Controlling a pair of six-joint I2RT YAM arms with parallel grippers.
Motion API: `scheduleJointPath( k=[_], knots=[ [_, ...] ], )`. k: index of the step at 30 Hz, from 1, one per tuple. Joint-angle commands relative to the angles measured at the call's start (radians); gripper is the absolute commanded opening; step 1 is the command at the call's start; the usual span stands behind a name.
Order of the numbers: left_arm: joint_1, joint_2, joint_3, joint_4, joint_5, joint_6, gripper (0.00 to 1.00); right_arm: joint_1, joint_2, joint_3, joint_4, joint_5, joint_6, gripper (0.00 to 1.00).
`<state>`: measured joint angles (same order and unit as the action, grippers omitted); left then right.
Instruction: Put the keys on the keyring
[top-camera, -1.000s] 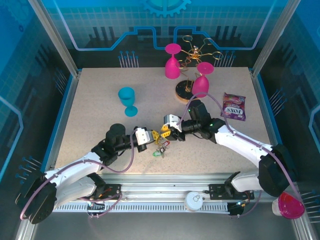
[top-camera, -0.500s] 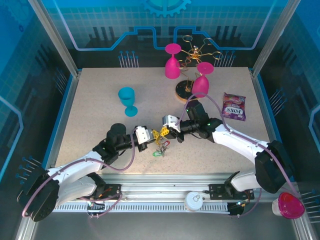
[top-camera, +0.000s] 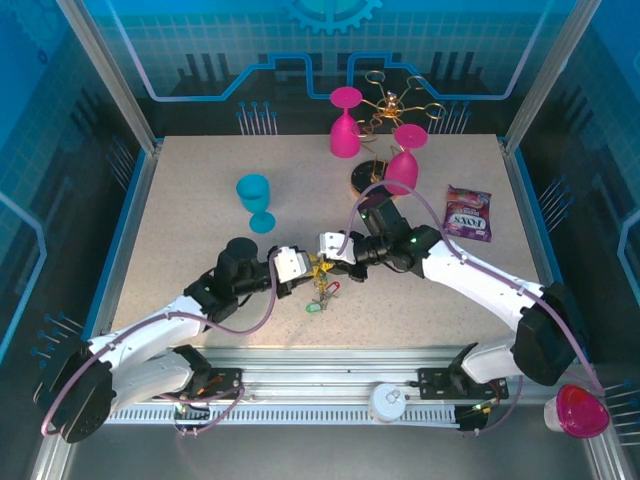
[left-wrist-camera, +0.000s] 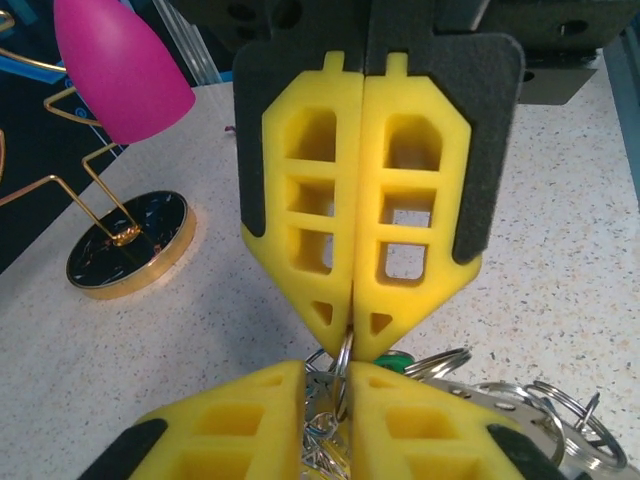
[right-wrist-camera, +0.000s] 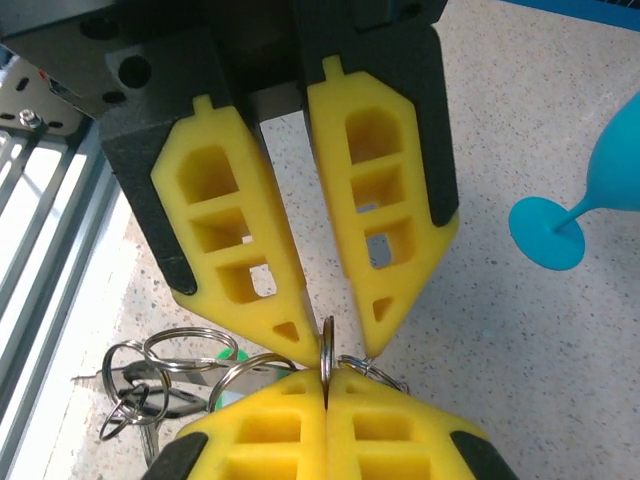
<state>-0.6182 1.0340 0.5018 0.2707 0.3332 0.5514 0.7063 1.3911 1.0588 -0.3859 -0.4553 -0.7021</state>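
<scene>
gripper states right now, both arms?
Left gripper: open, fingertips on either side of the keyring, not clamped.
Right gripper: shut on the keyring.

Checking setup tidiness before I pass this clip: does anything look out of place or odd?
A pink cup sits off the table, beyond its near right corner, outside the work surface. Otherwise nothing seems spilled or toppled; the right pincer grips the keyring.
</scene>
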Motion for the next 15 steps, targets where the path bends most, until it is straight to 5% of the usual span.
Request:
scheduleJointPath(
  k=[1,5,8,11,15],
  knots=[
    [-0.003,0.003,0.042,-0.086,-0.01,0.037,0.13,0.045,0.01,0.065,-0.08,0.002,-0.052,0.0],
    [-0.002,0.007,0.05,-0.073,0.006,0.042,0.0,0.056,-0.004,0.066,-0.045,-0.043,-0.031,0.0],
    [-0.002,0.003,0.026,-0.018,0.015,0.032,0.0,0.03,-0.051,-0.005,0.075,-0.093,0.037,0.0],
    [-0.001,-0.008,-0.012,0.062,0.032,0.011,0.0,-0.037,-0.099,-0.112,0.238,-0.15,0.135,0.18],
    [0.002,-0.009,-0.046,0.14,0.064,-0.019,0.0,-0.098,-0.122,-0.203,0.325,-0.18,0.184,0.24]
  ],
)
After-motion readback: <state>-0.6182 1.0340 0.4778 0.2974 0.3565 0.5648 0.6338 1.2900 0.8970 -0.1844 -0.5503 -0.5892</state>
